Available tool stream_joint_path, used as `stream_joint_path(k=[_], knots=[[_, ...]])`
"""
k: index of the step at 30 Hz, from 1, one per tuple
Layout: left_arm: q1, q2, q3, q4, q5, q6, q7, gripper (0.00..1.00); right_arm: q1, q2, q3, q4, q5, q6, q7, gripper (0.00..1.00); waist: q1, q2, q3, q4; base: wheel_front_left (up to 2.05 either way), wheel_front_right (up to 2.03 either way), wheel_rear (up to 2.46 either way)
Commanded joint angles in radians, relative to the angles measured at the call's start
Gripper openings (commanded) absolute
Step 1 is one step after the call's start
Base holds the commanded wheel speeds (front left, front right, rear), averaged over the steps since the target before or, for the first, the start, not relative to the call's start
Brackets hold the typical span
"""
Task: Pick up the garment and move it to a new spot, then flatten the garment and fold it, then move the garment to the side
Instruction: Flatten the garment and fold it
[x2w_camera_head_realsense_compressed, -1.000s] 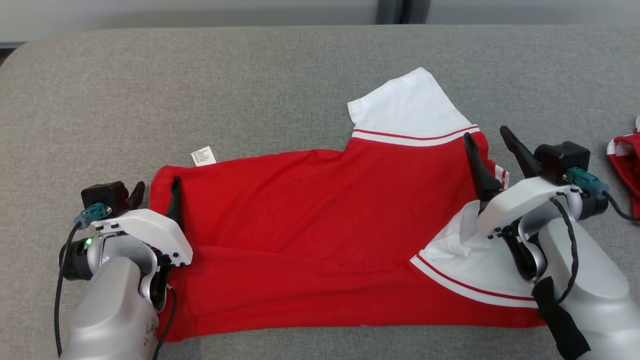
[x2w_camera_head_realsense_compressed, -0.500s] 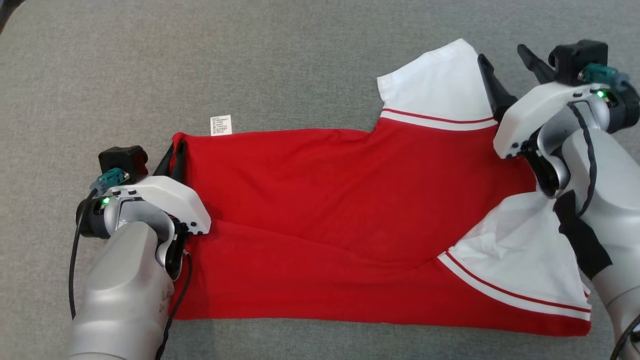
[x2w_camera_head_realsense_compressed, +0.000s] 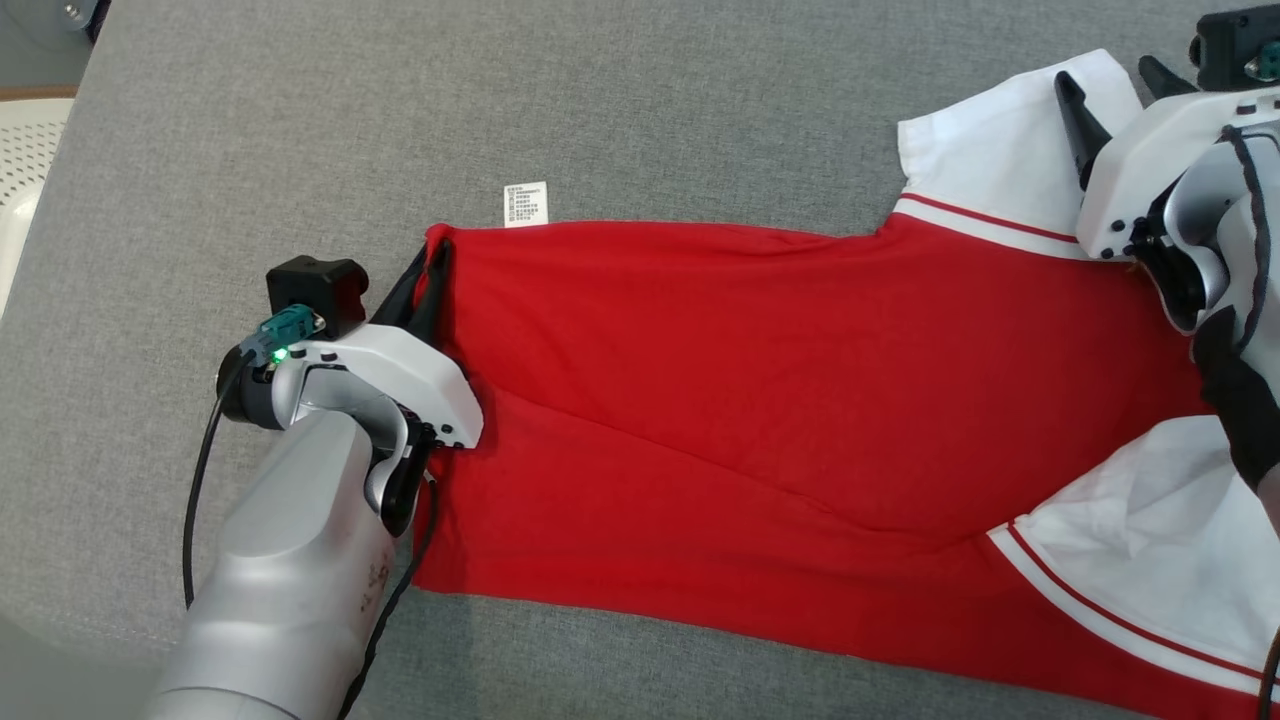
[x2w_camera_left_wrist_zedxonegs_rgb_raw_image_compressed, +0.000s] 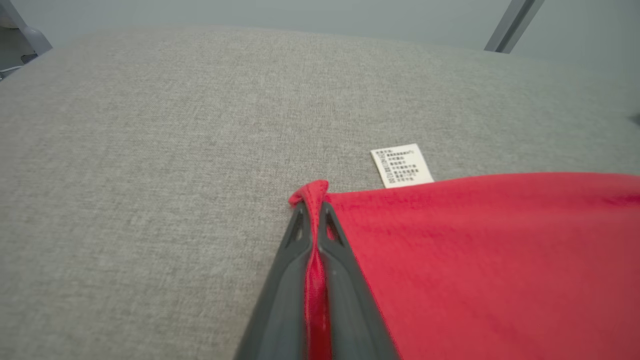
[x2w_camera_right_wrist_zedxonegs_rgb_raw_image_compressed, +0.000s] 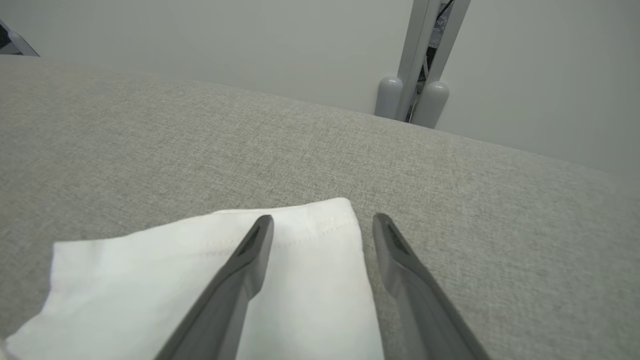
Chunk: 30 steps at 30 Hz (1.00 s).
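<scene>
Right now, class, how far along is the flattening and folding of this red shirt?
Done: the garment lies spread on the grey surface. In hand: flattening, with the left jaws shut on the hem corner and the right jaws open astride the edge of the white sleeve; a diagonal crease shows. Left: folding, then moving it aside.

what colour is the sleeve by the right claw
White sleeve, with a thin red stripe at its seam; clearest in the head view.
</scene>
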Motion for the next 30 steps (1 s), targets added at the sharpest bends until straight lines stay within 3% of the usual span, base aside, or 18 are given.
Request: stream_joint_path(k=[1, 5, 7, 8, 9, 10, 16, 22, 30], knots=[[0.005, 0.007, -0.013, -0.01, -0.015, 0.009, -0.004, 0.0, -0.017, -0.015, -0.004, 0.014, -0.003, 0.0, -0.003, 1.0, 0.0, 0.0, 0.014, 0.015, 0.0, 0.0, 0.0], [0.015, 0.007, -0.071, -0.036, -0.064, 0.03, -0.003, 0.0, -0.024, -0.023, 0.001, 0.053, -0.011, 0.0, 0.006, 1.0, 0.0, 0.0, 0.018, 0.03, 0.0, 0.0, 0.0], [0.016, 0.007, -0.09, -0.048, -0.084, 0.041, -0.002, 0.0, -0.025, -0.031, -0.001, 0.066, -0.012, 0.0, 0.003, 0.88, 0.0, 0.0, 0.019, 0.035, 0.0, 0.0, 0.0], [0.019, 0.007, -0.099, -0.053, -0.093, 0.048, -0.002, 0.0, -0.024, -0.034, -0.003, 0.071, -0.009, 0.0, -0.001, 0.41, 0.0, 0.0, 0.018, 0.037, 0.0, 0.0, 0.0], [0.022, 0.007, -0.106, -0.056, -0.099, 0.052, -0.002, 0.0, -0.025, -0.037, -0.004, 0.075, -0.008, 0.0, -0.006, 0.12, 0.0, 0.0, 0.017, 0.039, 0.0, 0.0, 0.0], [0.023, 0.007, -0.11, -0.06, -0.102, 0.057, -0.002, 0.0, -0.028, -0.038, -0.004, 0.077, -0.008, 0.0, -0.008, 0.0, 0.0, 0.0, 0.017, 0.041, 0.0, 0.0, 0.0], [0.023, 0.008, -0.071, -0.118, -0.08, 0.091, -0.003, 0.0, -0.06, -0.057, -0.026, 0.081, -0.024, 0.0, -0.116, 0.0, 0.0, 0.0, 0.0, 0.027, 0.0, 0.0, 0.0], [0.064, 0.036, 0.006, -0.2, -0.004, 0.09, -0.002, 0.0, -0.028, -0.065, -0.076, 0.054, -0.063, -0.001, -0.221, 0.0, 0.0, 0.0, -0.062, -0.025, 0.0, 0.0, 0.0], [0.176, 0.072, 0.083, -0.236, 0.058, 0.066, -0.002, 0.0, 0.219, -0.013, -0.188, -0.223, 0.007, 0.0, -0.223, 0.0, 0.0, 0.0, -0.142, -0.114, 0.0, 0.0, 0.0]])
